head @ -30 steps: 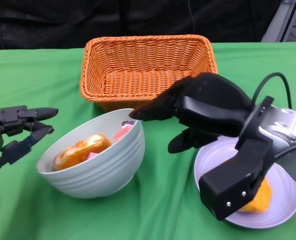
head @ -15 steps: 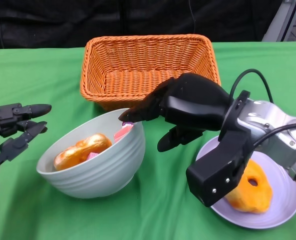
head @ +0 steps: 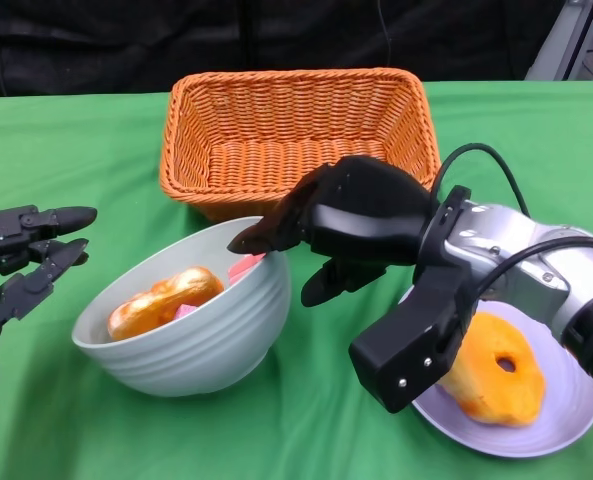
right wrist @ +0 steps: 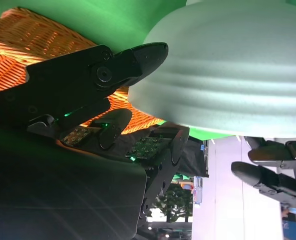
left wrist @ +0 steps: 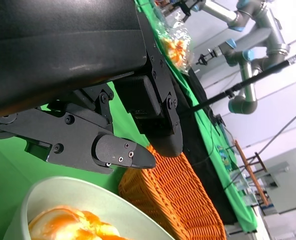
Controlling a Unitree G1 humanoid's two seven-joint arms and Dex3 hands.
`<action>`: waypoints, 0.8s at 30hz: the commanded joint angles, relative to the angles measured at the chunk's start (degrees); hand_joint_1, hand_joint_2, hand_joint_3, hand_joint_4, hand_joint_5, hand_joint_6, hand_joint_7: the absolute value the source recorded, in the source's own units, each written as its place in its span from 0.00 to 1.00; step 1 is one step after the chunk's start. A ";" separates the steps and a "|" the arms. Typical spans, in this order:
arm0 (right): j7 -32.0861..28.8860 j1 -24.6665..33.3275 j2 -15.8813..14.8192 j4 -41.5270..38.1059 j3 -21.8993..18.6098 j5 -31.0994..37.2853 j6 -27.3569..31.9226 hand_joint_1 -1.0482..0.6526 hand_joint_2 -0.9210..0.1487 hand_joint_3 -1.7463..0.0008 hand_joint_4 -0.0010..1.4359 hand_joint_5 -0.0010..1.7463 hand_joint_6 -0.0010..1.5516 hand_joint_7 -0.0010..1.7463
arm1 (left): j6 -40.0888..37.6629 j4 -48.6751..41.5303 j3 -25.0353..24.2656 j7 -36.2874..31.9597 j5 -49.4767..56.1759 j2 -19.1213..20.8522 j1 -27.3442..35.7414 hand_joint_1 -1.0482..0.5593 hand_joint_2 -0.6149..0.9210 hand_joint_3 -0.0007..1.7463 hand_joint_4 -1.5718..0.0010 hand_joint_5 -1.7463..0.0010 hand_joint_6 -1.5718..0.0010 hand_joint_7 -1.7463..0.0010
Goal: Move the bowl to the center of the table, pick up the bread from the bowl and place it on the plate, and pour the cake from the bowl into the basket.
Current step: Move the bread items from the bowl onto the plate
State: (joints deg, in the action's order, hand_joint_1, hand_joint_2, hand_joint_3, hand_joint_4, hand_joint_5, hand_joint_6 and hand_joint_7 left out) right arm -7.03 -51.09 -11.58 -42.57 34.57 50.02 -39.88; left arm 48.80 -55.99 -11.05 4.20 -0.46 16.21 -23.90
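A pale green bowl [head: 201, 340] sits left of centre, holding a glazed golden cake [head: 164, 300] and a pink wrapped piece [head: 244, 266]. My right hand [head: 346, 225] reaches at the bowl's right rim with fingers apart: one finger lies over the rim, the thumb below it outside the wall. It holds nothing. The right wrist view shows that hand [right wrist: 113, 100] beside the bowl's ribbed wall [right wrist: 227, 75]. An orange ring-shaped bread [head: 494, 370] lies on the lilac plate [head: 571, 420]. My left hand [head: 26, 255] hangs open to the left of the bowl, apart from it.
The orange wicker basket [head: 296, 130] stands just behind the bowl, nothing showing inside it. In the left wrist view the left hand's fingers [left wrist: 113, 150] hang apart from the bowl, with the basket [left wrist: 182, 195] beyond. A green cloth [head: 306, 440] covers the table.
My right hand has moved a little left at the bowl's rim, uncovering the bread on the plate. My left hand has drawn slightly further left.
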 commanded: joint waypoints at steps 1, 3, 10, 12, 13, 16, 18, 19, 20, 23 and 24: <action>-3.60 -2.39 0.36 -2.29 1.13 1.18 -1.25 0.24 0.04 1.00 0.48 0.00 0.41 0.00 | -0.49 -0.07 -0.15 -0.70 -0.02 0.56 -0.76 0.47 1.00 0.08 0.49 0.45 0.26 0.97; -5.07 -3.02 0.60 -3.52 1.82 1.89 -1.66 0.24 0.04 1.00 0.47 0.00 0.40 0.00 | -0.34 -0.23 -0.03 -0.88 0.23 0.65 -0.80 0.47 1.00 0.09 0.49 0.45 0.26 0.98; -9.76 -5.13 1.57 -7.64 4.32 4.10 -2.75 0.24 0.04 1.00 0.46 0.00 0.39 0.00 | -0.82 0.25 0.50 -2.93 1.94 0.64 -0.63 0.46 1.00 0.08 0.58 0.29 0.27 0.97; -11.06 -5.53 1.86 -8.64 5.04 4.71 -3.02 0.25 0.04 1.00 0.46 0.00 0.39 0.00 | -1.29 0.70 0.59 -2.80 1.74 0.47 -0.48 0.47 1.00 0.09 0.58 0.31 0.27 0.97; -11.92 -5.74 1.96 -9.03 5.45 5.16 -3.14 0.25 0.05 1.00 0.47 0.00 0.39 0.00 | -1.65 0.96 0.51 -2.37 1.31 0.31 -0.41 0.47 1.00 0.09 0.57 0.35 0.28 0.97; -13.30 -6.15 2.07 -9.50 6.51 6.28 -2.91 0.25 0.05 1.00 0.46 0.00 0.39 0.00 | -2.69 1.48 0.13 -0.66 -0.40 -0.10 -0.27 0.46 1.00 0.07 0.54 0.41 0.28 0.97; -13.89 -6.26 2.24 -9.79 6.99 6.57 -2.54 0.25 0.05 1.00 0.45 0.00 0.39 0.00 | -2.77 1.71 0.08 -1.08 -0.54 -0.16 -0.16 0.45 1.00 0.07 0.54 0.42 0.28 0.98; -13.98 -6.25 2.38 -9.96 7.11 6.59 -2.39 0.25 0.05 1.00 0.47 0.01 0.39 0.00 | -2.49 1.70 0.04 -1.75 -0.29 -0.16 -0.14 0.45 1.00 0.08 0.52 0.45 0.28 0.97; -13.92 -6.25 2.53 -10.18 7.17 6.49 -2.34 0.25 0.05 1.00 0.48 0.01 0.39 0.00 | -2.30 1.64 -0.02 -2.16 -0.18 -0.15 -0.17 0.44 1.00 0.09 0.52 0.46 0.28 0.97; -15.00 -6.29 2.93 -11.38 7.70 6.81 -2.47 0.25 0.06 1.00 0.55 0.03 0.42 0.01 | -3.28 1.73 -0.48 -1.66 -1.10 -0.35 -0.21 0.45 1.00 0.10 0.51 0.47 0.28 0.98; -15.65 -6.30 3.08 -11.89 8.06 7.16 -2.47 0.26 0.07 1.00 0.56 0.03 0.44 0.01 | -3.62 1.86 -0.57 -1.52 -1.30 -0.46 -0.18 0.45 1.00 0.10 0.50 0.47 0.28 0.98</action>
State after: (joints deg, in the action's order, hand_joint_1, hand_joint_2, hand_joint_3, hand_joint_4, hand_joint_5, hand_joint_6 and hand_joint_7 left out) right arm -21.77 -55.96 -8.81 -53.66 41.84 56.59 -42.19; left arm 45.92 -54.89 -11.01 2.95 -0.72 15.57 -23.89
